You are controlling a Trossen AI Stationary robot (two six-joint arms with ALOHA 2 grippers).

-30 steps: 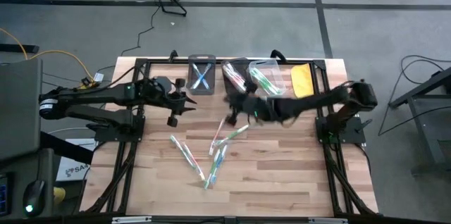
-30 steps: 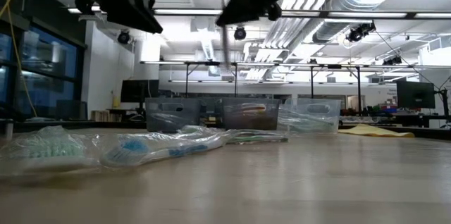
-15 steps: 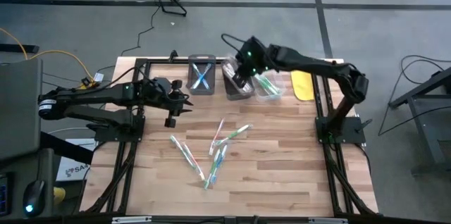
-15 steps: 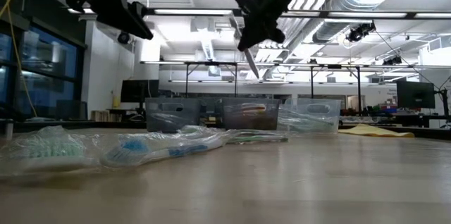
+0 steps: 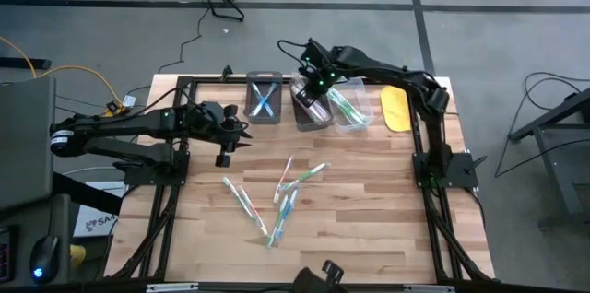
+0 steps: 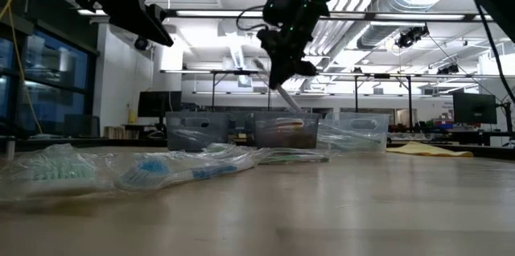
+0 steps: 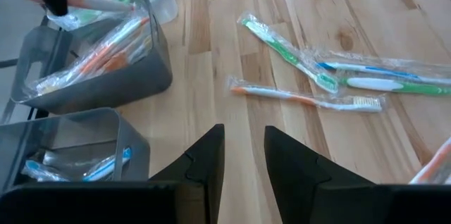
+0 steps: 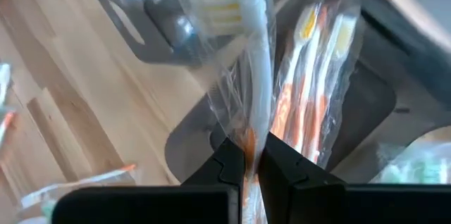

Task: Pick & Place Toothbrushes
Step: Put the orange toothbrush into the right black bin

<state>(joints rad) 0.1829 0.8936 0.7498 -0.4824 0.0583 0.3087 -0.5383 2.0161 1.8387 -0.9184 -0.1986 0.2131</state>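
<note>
- The right hand (image 8: 252,155) hangs over the middle dark grey plastic bin (image 5: 311,104) at the far edge of the wooden surface (image 5: 369,210), fingers pinched tight on a thin white-and-orange toothbrush in a clear crinkled wrapper (image 8: 255,62).
- The grip sits near one end of the handle, so the bristle end sticks well out. Judgement: the item is light and stiff, but the film is slippery and may slide or swing.
- That bin already holds wrapped orange toothbrushes (image 7: 95,58); the left bin (image 5: 264,99) holds blue ones, the right clear bin (image 5: 350,109) green ones.
- Loose wrapped toothbrushes (image 5: 277,196) lie scattered mid-surface. Judgement: take each at mid-handle, across the narrow width.
- The left hand (image 7: 243,153) waits above the left of the surface, fingers narrowly apart and holding nothing.
</note>
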